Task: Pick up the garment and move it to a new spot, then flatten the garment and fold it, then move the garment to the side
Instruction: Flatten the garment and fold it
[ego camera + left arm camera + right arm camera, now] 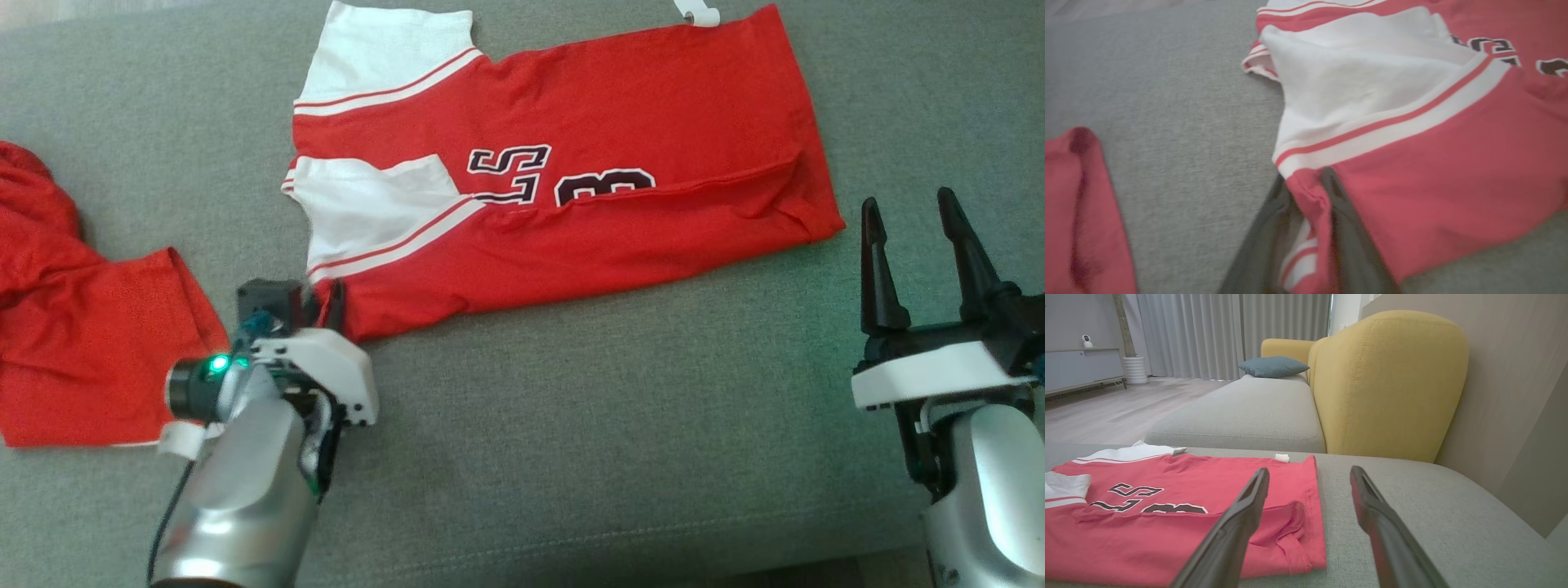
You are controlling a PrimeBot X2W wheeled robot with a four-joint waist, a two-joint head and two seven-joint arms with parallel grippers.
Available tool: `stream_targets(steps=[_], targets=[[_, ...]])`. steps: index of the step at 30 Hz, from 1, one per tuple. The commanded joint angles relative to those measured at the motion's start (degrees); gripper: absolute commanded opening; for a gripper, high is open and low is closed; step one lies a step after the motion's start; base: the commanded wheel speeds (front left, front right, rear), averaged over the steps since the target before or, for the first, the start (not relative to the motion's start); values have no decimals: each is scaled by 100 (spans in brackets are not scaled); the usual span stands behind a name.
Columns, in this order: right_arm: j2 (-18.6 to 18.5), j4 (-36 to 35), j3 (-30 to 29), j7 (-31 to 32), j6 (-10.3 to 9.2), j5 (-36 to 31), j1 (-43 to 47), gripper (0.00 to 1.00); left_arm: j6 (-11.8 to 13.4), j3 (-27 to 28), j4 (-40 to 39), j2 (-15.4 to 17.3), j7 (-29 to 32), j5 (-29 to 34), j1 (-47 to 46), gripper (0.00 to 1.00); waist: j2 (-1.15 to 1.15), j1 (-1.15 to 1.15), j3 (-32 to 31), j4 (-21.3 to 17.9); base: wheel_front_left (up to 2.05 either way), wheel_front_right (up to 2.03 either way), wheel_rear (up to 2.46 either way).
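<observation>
Left gripper (324, 300) pinches the red jersey (620, 106) at its near corner.
Right gripper (908, 204) stands spread and empty beside the jersey's hem, over the grey cushion (588, 425).

Red garment (653, 98), white red-striped sleeves (367, 204), black numerals (604, 186); grey cushion (571, 449)
</observation>
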Motion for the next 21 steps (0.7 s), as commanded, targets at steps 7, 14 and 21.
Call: stream_targets(steps=[7,14,21], targets=[[192,225,-120,577,37,233,-253,100,106,133,-383,48,-428,43,-99,0,0,0,-61,178,0,0,0],[422,1045,-787,1435,37,573,-697,100,123,95,-1575,50,-478,241,96,0,0,0,-32,499,0,0,0],[505,1642,-1238,1785,37,359,-1122,100,74,-65,-2021,24,-480,347,272,0,0,0,53,728,0,0,0]])
